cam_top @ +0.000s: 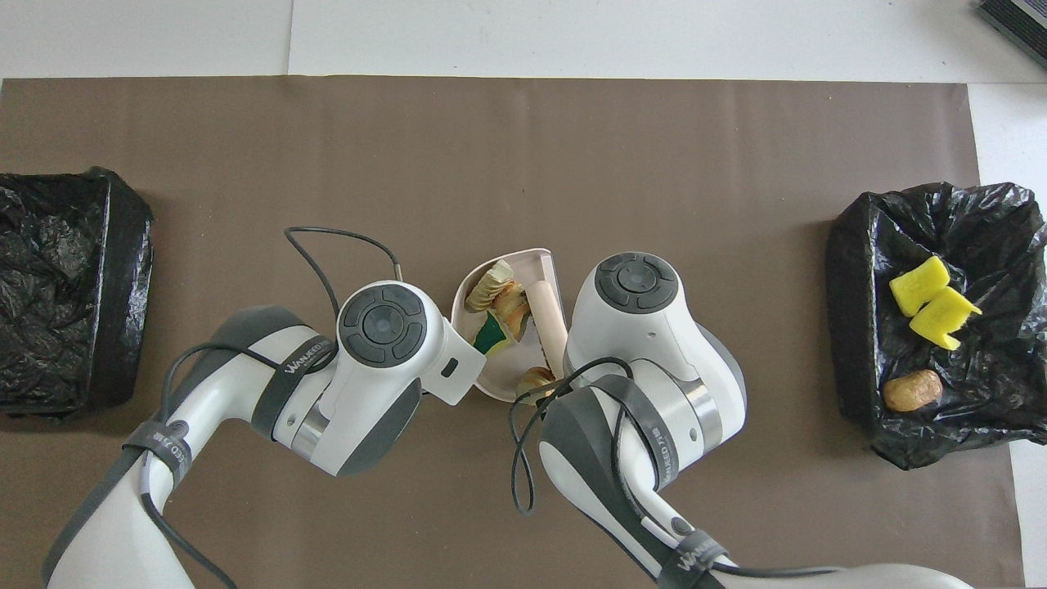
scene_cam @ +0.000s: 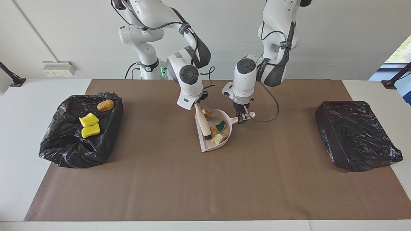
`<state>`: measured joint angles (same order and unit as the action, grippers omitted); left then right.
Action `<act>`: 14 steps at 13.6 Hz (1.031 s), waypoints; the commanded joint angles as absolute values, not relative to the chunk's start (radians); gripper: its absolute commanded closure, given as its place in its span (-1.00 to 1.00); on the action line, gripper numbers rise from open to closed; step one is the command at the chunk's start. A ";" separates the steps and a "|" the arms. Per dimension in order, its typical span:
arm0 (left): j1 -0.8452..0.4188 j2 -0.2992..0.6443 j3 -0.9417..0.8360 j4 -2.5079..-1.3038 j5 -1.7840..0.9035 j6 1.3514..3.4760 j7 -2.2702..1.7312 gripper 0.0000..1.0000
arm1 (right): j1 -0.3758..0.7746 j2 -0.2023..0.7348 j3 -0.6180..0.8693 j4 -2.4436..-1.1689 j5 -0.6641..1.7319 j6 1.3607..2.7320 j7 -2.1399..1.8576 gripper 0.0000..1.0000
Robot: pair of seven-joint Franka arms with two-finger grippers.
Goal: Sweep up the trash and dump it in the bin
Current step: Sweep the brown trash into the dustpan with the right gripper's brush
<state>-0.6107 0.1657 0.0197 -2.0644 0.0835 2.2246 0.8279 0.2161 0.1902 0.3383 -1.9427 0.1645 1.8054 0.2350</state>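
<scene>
A pale dustpan [scene_cam: 209, 146] lies mid-table on the brown mat. It holds several pieces of trash [scene_cam: 217, 132]: bread-like lumps and a green-and-yellow sponge bit. My left gripper [scene_cam: 241, 118] is shut on the dustpan's handle. My right gripper [scene_cam: 196, 104] is shut on a beige brush [scene_cam: 202, 122], whose dark bristles sit inside the pan against the trash. From overhead, the brush handle [cam_top: 550, 315] lies across the dustpan [cam_top: 501, 383] beside the trash [cam_top: 492, 288], and both wrists hide the grippers. The black-lined bin [scene_cam: 64, 150] at the right arm's end holds two yellow sponge pieces [scene_cam: 90, 125] and a brown lump [scene_cam: 105, 105].
A second black-lined bin [scene_cam: 356, 134] stands at the left arm's end of the table. A cable loops from the left wrist [scene_cam: 269, 109] beside the dustpan handle. The brown mat [scene_cam: 205, 186] stretches bare away from the robots.
</scene>
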 commanded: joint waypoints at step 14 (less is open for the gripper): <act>-0.281 -0.012 0.035 -2.057 0.072 2.110 1.274 1.00 | 0.288 -0.173 0.347 -2.291 0.288 1.820 0.625 1.00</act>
